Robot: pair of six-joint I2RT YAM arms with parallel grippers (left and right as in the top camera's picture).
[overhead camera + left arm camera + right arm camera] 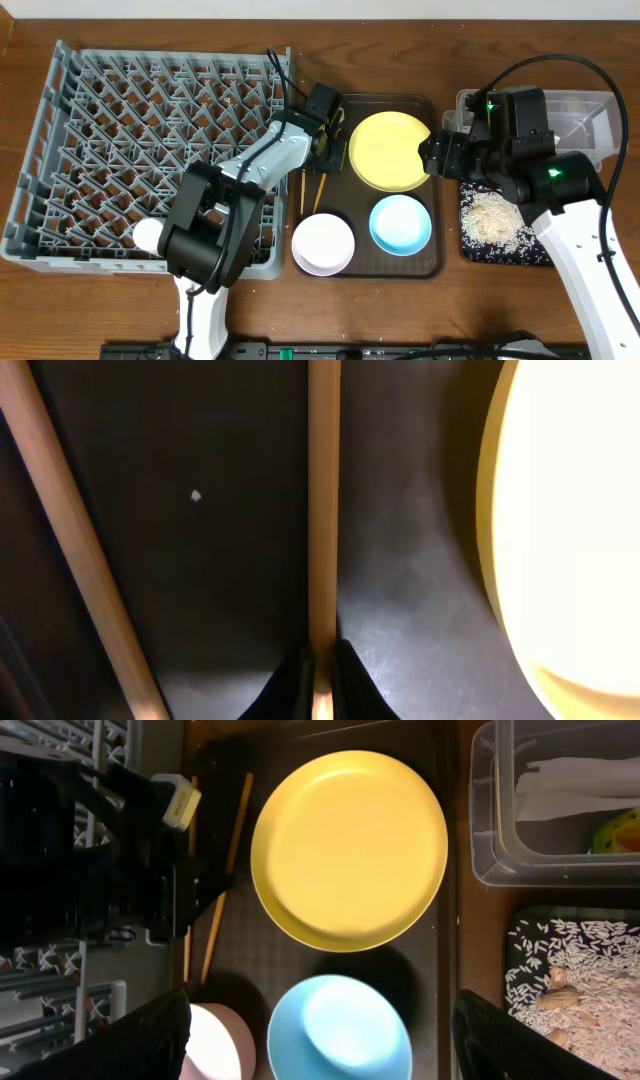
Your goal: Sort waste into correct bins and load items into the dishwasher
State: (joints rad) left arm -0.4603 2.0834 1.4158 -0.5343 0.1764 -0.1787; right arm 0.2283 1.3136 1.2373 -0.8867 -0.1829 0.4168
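Loading is barely started: dish rack, left edge, looks empty; left gripper pinches one chopstick; plate, pink bowl, blue bowl wait mid-desk beside the wide-open, empty right gripper; tissue, wrapper, crumbs sit binned at the right edge.

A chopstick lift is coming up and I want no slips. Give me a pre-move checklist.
1. Left gripper shut on one chopstick: ok.
2. Second chopstick lying apart from it: ok.
3. Plate not touching the held chopstick: ok.
4. Right gripper open, by the plate's right rim, apart from the left gripper: ok.
5. Grip firm enough to lift: cannot tell.
6. Dish rack pegs free for it: ok.
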